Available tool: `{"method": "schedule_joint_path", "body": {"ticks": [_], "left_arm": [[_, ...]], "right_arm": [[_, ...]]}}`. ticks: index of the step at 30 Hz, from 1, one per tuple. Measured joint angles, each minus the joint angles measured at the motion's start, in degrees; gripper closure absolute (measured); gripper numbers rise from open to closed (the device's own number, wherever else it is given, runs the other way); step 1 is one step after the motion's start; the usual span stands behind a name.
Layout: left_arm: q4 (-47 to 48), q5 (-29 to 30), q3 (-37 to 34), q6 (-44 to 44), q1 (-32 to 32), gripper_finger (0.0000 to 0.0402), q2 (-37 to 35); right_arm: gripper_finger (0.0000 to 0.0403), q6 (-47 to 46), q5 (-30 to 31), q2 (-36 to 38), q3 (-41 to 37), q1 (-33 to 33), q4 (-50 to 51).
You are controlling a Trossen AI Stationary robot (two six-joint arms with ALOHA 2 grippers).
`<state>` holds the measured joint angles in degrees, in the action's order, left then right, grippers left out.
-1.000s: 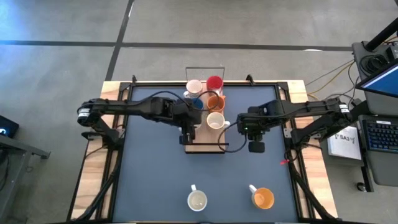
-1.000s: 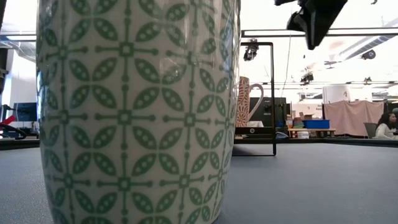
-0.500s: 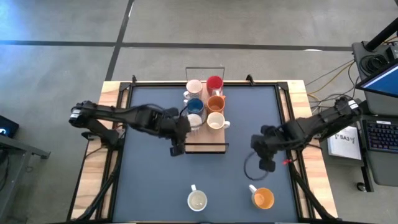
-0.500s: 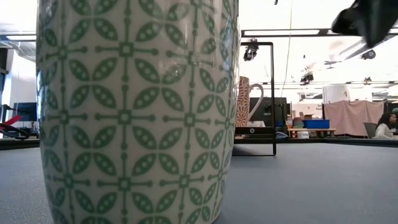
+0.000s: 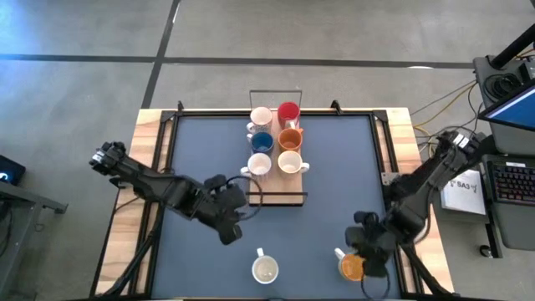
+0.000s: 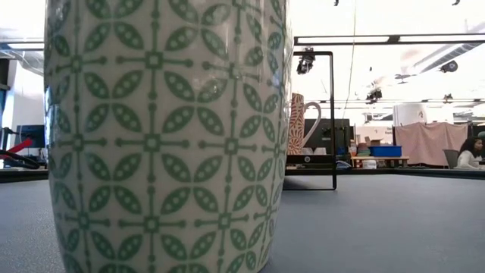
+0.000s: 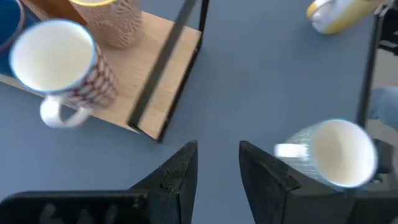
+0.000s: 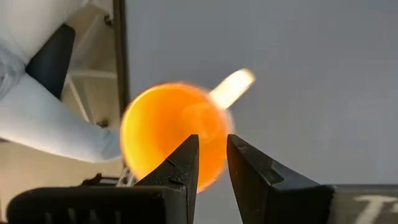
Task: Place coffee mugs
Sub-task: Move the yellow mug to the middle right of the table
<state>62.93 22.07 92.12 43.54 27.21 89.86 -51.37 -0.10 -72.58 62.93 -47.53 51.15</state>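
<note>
Both arms have pulled back from the tray toward the bench's near edge since 1 second ago. Left tool (image 5: 227,232) now hangs over bare mat between the tray (image 5: 280,198) and the patterned white mug (image 5: 266,269), fingers (image 7: 180,171) parted with a narrow gap, nothing in them. Right tool (image 5: 365,251) sits just above the loose orange mug (image 5: 353,267) at the near right, fingers (image 8: 183,163) slightly apart over the rim, not gripping it as far as I can tell.

6 mugs stand on the tray in 2 columns of 3: cream mug (image 5: 261,116) and red mug (image 5: 288,111) at the far end, blue mug (image 5: 262,141) and second orange mug (image 5: 290,138) in the middle, white red-patterned mug (image 5: 258,165) and another cream mug (image 5: 289,162) nearest. Near end of the tray is bare wood.

Low view is mostly filled by the green-leaf patterned mug (image 6: 167,136) close to the lens; neither tool shows there. A thin black frame (image 6: 333,121) stands at the tray's far end.
</note>
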Motion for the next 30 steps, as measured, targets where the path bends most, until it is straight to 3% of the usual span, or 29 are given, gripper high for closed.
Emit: {"method": "schedule_joint_path", "body": {"ticks": [12,19,30], "left_arm": [[-0.47,3.08,0.0,5.99,4.87,0.0302,0.02],[-2.12,3.1,0.0,6.75,5.04,0.0302,0.04],[-2.99,3.1,0.0,6.55,5.07,0.0302,0.04]], "right_arm": [[0.033,0.78,-0.17,-11.74,9.16,-10.11,-0.47],[0.033,1.46,-0.28,-18.84,12.86,-11.08,3.96],[0.0338,4.76,0.07,-23.97,15.68,-11.01,7.42]]}}
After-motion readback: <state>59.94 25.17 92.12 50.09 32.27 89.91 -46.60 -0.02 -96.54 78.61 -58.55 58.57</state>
